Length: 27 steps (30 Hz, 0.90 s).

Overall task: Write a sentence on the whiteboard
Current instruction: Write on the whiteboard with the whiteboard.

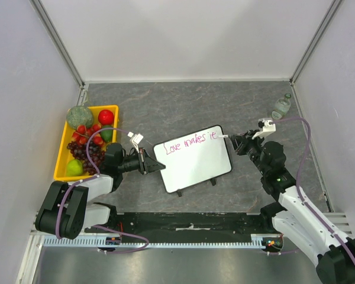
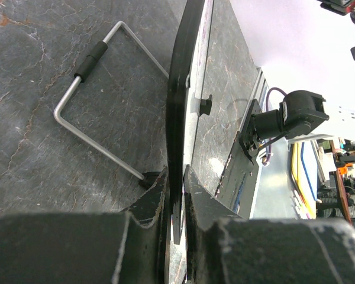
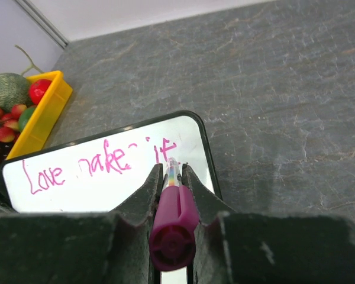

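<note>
The whiteboard (image 1: 195, 168) lies tilted at mid-table, its black frame edge-on (image 2: 178, 100) in the left wrist view. Pink handwriting, the sentence (image 1: 190, 143), reads "Love makes it" along its top edge (image 3: 100, 165). My left gripper (image 1: 155, 166) is shut on the board's left edge, both fingers pressed against the frame (image 2: 177, 190). My right gripper (image 1: 232, 141) sits at the board's upper right corner, shut on a marker (image 3: 174, 219) with a magenta cap. The marker's tip (image 1: 223, 136) points at the board just past "it".
A yellow tray (image 1: 61, 161) of fruit stands at the left, just behind my left arm. A small clear bottle (image 1: 281, 106) stands at the back right by the wall. The board's wire stand (image 2: 100, 100) juts out from its underside.
</note>
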Tool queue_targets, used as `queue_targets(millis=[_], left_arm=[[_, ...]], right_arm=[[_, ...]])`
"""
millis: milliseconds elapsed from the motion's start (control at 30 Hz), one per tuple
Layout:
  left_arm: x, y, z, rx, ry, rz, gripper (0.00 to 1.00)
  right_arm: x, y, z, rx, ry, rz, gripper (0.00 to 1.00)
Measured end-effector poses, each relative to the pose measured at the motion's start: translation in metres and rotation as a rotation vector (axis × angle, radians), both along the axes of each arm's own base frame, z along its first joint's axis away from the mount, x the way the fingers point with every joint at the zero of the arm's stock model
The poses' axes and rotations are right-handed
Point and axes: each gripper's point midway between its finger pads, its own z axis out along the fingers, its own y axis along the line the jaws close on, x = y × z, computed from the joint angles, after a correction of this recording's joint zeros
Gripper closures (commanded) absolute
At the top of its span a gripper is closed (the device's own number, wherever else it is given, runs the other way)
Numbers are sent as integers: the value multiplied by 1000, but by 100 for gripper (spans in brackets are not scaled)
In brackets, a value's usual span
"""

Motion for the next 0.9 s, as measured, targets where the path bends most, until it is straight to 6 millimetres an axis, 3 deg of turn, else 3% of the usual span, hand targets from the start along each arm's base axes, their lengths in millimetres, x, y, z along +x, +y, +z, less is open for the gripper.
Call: queue_targets(millis=[200,533,667,900], left_arm=[[0,0,0,0,0,0,98],[0,0,0,0,0,-1,98],[0,0,0,0,0,-1,98],[0,0,0,0,0,-1,98]], right_arm=[[-10,6,18,5,-66,60,100],[-26,29,13,-13,-73,215,100],[-35,43,14,-18,-78,269,100],[-64,86,5,-50,-68,396,100]])
